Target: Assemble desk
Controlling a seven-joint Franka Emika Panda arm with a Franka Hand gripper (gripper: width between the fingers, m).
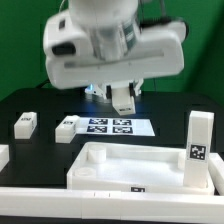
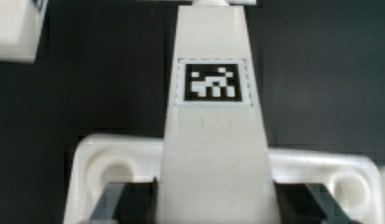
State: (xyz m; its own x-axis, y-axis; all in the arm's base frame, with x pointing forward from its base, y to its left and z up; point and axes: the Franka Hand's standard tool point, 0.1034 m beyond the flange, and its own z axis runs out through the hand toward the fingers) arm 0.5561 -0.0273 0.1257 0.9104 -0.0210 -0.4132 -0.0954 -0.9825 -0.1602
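Overhead, tool (image 1: 122, 99) clamped on tagged leg (image 2: 215, 100), rimmed panel (image 1: 88, 166) with one upright leg (image 1: 198, 135) at its corner

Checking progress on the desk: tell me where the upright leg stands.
In the exterior view, the upright leg stands at that view's right, rising from the right end of the desk panel, to the right of the marker board.

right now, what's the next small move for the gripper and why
Probably carry the held leg across toward the desk panel. The gripper looks shut on it, and in the exterior view it hangs over the marker board, short of the panel. The panel has only one upright leg standing at a corner, so the other corners seem free.
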